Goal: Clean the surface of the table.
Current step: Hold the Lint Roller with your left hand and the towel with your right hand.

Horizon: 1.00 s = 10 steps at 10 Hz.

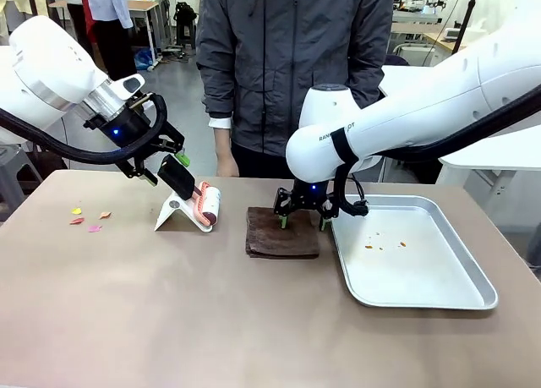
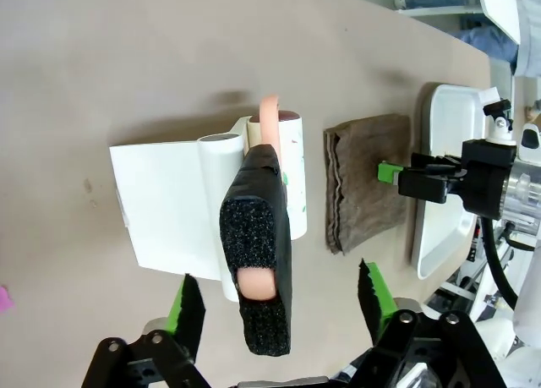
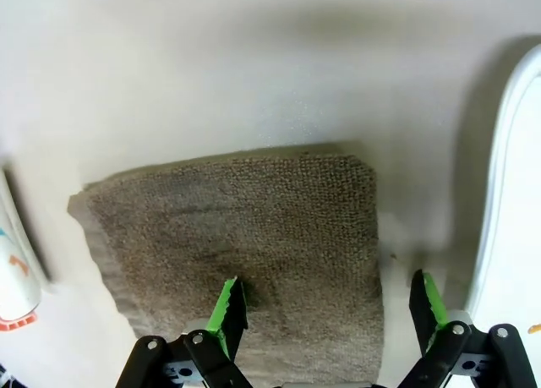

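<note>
The brownish table (image 1: 169, 312) carries a lint roller (image 1: 209, 206) resting on a white stand (image 1: 172, 216); its black foam handle (image 2: 258, 244) points up toward my left gripper (image 1: 166, 169). That gripper (image 2: 279, 299) is open, with the handle between its green-padded fingers and a gap on each side. A folded brown cloth (image 1: 281, 233) lies at the middle. My right gripper (image 1: 303, 222) is down on it and open. In the right wrist view one of its fingertips (image 3: 228, 308) presses on the cloth (image 3: 254, 227), and the other stands just off the cloth's edge.
A shiny metal tray (image 1: 461, 297) with a few small crumbs lies right of the cloth. Small coloured paper scraps (image 1: 84, 219) dot the table at the left. A person in a dark jacket (image 1: 287, 58) stands at the far edge, one hand (image 1: 226, 164) hanging near it.
</note>
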{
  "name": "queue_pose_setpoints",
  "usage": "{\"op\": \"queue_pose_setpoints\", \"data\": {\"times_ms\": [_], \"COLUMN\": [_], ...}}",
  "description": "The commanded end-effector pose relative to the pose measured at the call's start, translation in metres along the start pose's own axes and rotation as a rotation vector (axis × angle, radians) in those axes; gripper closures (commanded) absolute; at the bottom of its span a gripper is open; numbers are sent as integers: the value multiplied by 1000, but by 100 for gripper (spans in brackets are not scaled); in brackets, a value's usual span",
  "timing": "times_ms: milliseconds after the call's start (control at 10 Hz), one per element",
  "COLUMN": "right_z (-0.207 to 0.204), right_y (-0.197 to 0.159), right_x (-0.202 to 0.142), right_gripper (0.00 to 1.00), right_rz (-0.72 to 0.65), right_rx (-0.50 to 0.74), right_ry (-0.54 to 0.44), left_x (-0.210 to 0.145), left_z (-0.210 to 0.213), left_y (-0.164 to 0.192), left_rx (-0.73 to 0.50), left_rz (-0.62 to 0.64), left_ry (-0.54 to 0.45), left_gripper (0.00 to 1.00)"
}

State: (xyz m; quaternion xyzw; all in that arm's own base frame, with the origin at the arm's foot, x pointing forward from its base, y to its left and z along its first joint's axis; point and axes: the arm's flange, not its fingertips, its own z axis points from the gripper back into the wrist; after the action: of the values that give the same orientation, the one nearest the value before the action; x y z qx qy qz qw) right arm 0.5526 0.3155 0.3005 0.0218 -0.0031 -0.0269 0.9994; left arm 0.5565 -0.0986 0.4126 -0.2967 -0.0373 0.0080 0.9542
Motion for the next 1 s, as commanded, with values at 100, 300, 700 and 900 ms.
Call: {"op": "queue_pose_setpoints", "data": {"times_ms": [100,300,700,900], "right_z": [3,4,2,2], "right_y": [6,7,6,8], "right_x": [4,5,6,5], "right_gripper": [60,66,100,100], "right_rz": [1,11,9,21], "right_rx": [-7,3,2,-6], "right_ry": [4,-1,-1,-3], "left_x": [-2,-1,-2,-3], "left_z": [0,0,2,3], "left_y": [-4,-4,-6,-6], "left_rx": [23,14,-4,-9], "left_rz": [1,1,-4,-3], "left_ry": [5,-7,-32,-38], "left_gripper": [74,100,100,100]}}
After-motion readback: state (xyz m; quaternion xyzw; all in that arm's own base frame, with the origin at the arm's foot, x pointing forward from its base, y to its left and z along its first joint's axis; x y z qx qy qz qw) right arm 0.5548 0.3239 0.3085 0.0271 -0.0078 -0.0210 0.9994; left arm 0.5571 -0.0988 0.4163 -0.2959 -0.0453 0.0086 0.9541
